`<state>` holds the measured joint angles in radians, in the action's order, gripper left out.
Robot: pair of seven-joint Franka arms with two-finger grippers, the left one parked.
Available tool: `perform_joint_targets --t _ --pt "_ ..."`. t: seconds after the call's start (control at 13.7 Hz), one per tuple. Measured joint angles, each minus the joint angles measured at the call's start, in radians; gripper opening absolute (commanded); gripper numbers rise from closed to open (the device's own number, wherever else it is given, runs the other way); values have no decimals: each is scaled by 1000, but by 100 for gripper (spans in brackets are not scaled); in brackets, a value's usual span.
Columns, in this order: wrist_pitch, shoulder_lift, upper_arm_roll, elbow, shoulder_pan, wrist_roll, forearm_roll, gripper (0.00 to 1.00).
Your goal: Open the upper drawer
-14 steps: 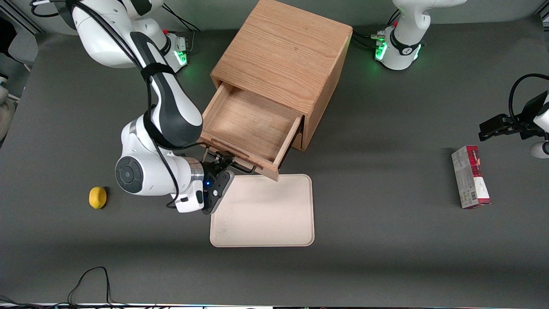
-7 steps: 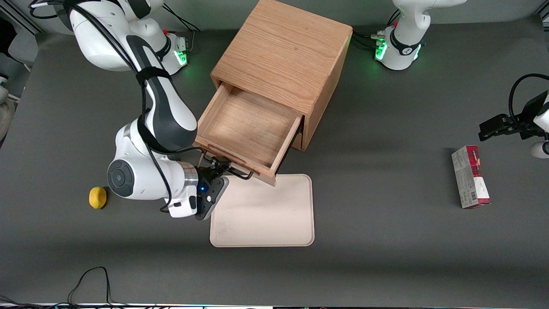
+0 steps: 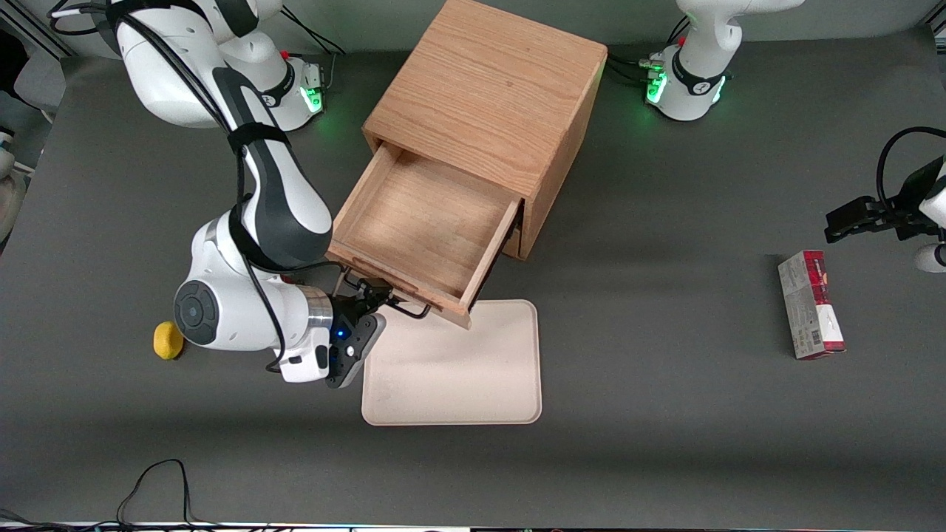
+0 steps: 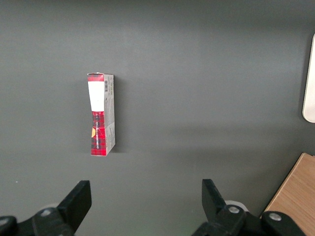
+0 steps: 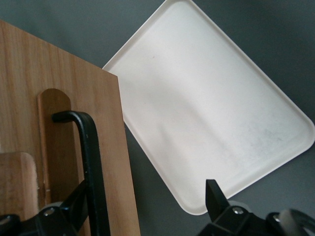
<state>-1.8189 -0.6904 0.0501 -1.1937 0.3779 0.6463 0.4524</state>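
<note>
The gripper point(image 3: 375, 293) hangs just over the cream tray's point(image 3: 473, 384) near corner; its fingers stand spread around the black handle point(image 5: 91, 167) rather than clamped; the handle runs along the upper drawer point(image 3: 425, 222) front, already drawn well out of the oak cabinet point(image 3: 495, 96); dark table point(image 3: 665, 414) all round.

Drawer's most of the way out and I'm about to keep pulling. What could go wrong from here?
1. The upper drawer is far out of the cabinet; more pull might tilt it or bring it out entirely.
2. Its front corner overhangs the cream tray; if the front sags it could knock the tray.
3. The gripper is at one end of the black handle, so an off-centre pull may skew or jam the drawer.
</note>
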Motion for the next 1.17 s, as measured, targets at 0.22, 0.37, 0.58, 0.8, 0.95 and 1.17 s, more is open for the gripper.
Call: perform_joint_targets --t 0.22,0.37,0.58,0.8,0.95,1.17 --pt "-8 -8 0 9 -8 0 0 100" --pt "-10 -13 0 17 -13 0 1 100" --pt "-10 -21 0 29 -22 -1 4 100" --pt "-9 -24 0 31 -26 -1 7 100" --pt "-2 -24 0 34 -28 -1 7 100" --pt "42 -24 0 57 -33 -1 7 100"
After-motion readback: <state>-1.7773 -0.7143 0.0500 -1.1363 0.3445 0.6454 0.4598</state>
